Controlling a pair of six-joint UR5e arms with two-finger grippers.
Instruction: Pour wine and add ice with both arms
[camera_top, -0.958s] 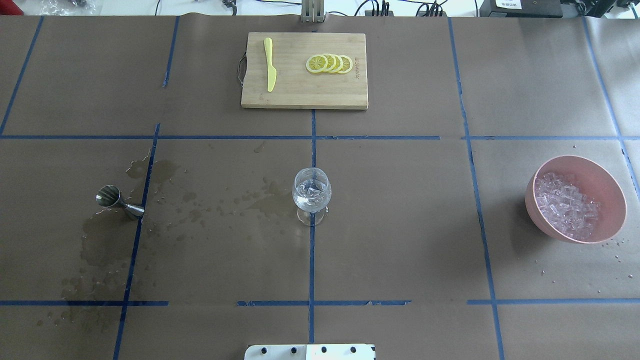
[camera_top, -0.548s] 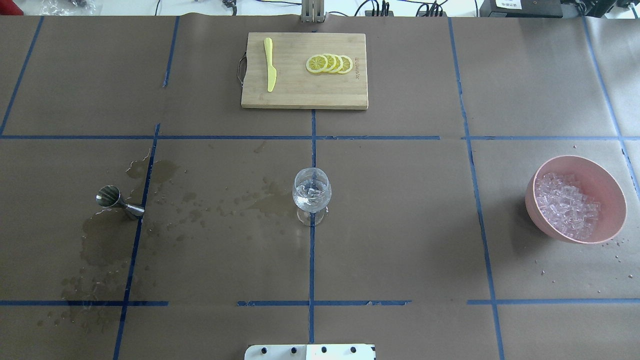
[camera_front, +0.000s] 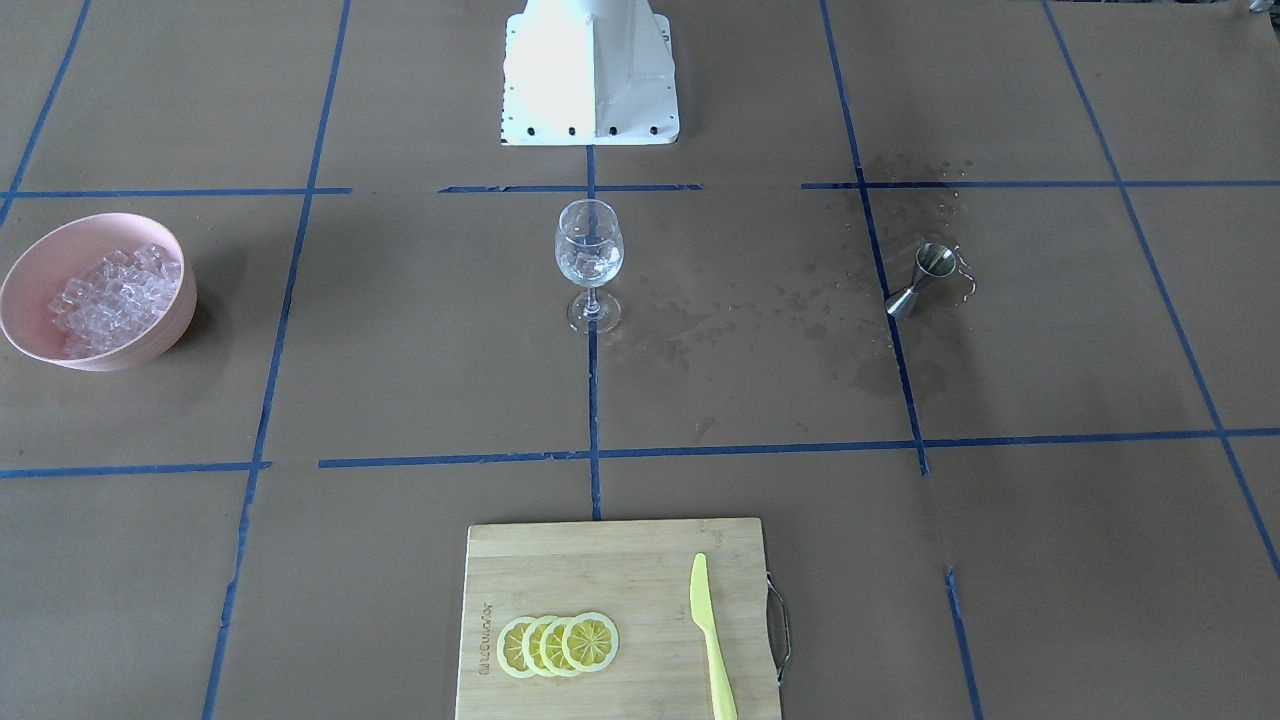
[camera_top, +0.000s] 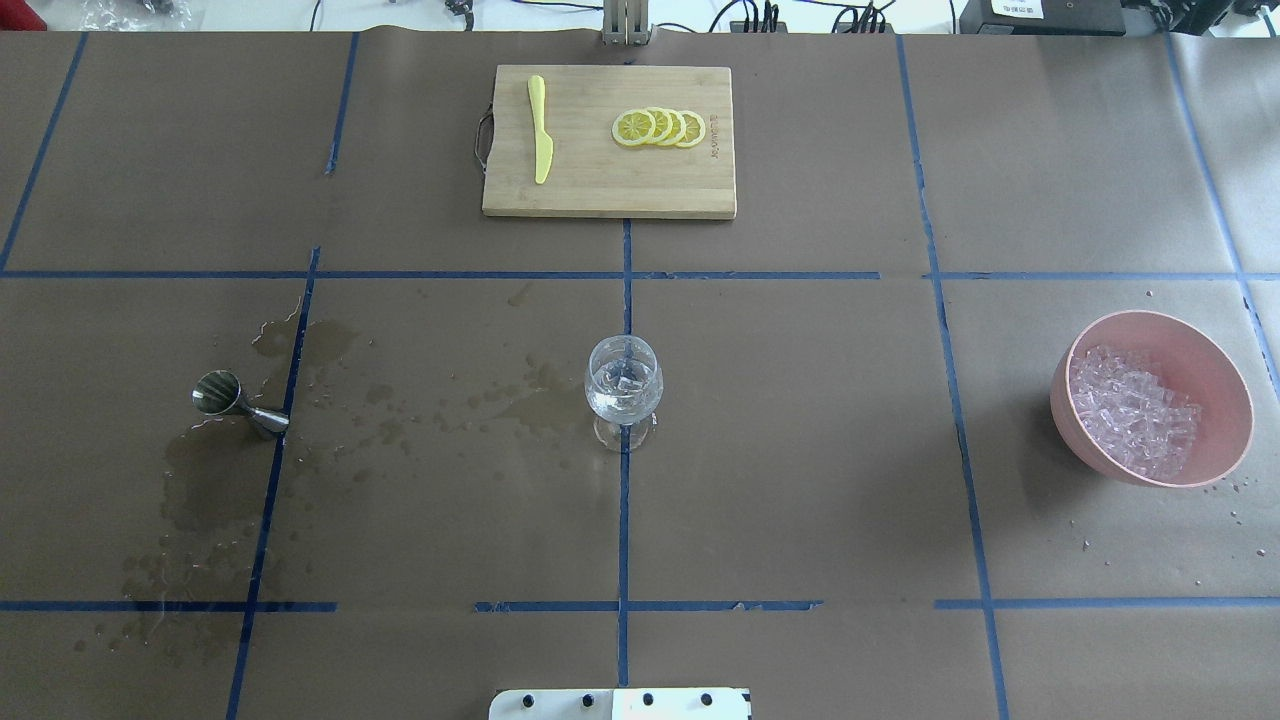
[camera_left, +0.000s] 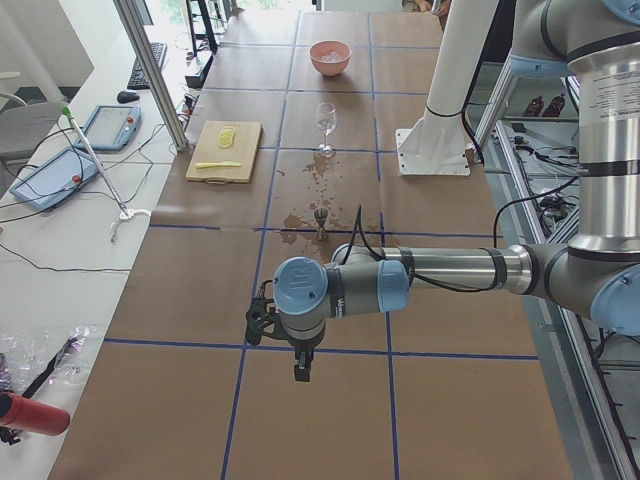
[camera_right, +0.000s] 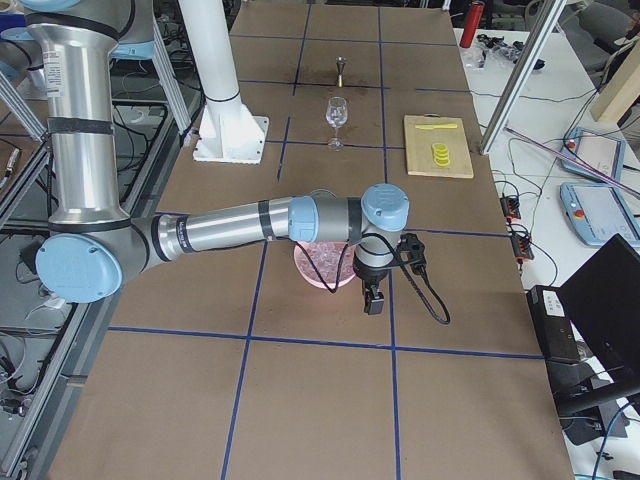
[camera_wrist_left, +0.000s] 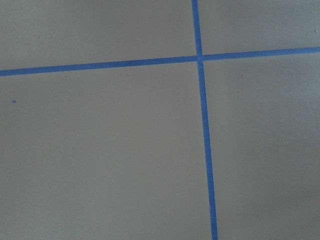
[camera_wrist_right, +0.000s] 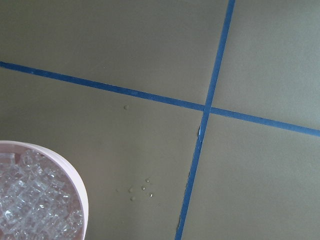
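Note:
A stemmed glass (camera_top: 622, 385) stands upright at the table's middle, also in the front-facing view (camera_front: 588, 255). It holds a few ice cubes (camera_top: 625, 380); I cannot make out any wine among them. A heap of ice (camera_top: 1130, 410) fills the pink bowl (camera_top: 1225, 400) at the right. A steel jigger (camera_top: 235, 403) stands upright at the left. My left arm (camera_left: 440, 270) hovers over bare paper, well short of the jigger. My right arm (camera_right: 240, 225) hangs just beside the bowl (camera_right: 305, 270). Both grippers show only in the side views, so I cannot tell their state.
Wet stains (camera_top: 440, 400) spread over the brown paper between jigger and glass. At the far side lies a wooden cutting board (camera_top: 600, 195) with lemon slices (camera_top: 658, 127) and a yellow knife (camera_top: 540, 130). The white base block (camera_top: 620, 703) sits at the near edge.

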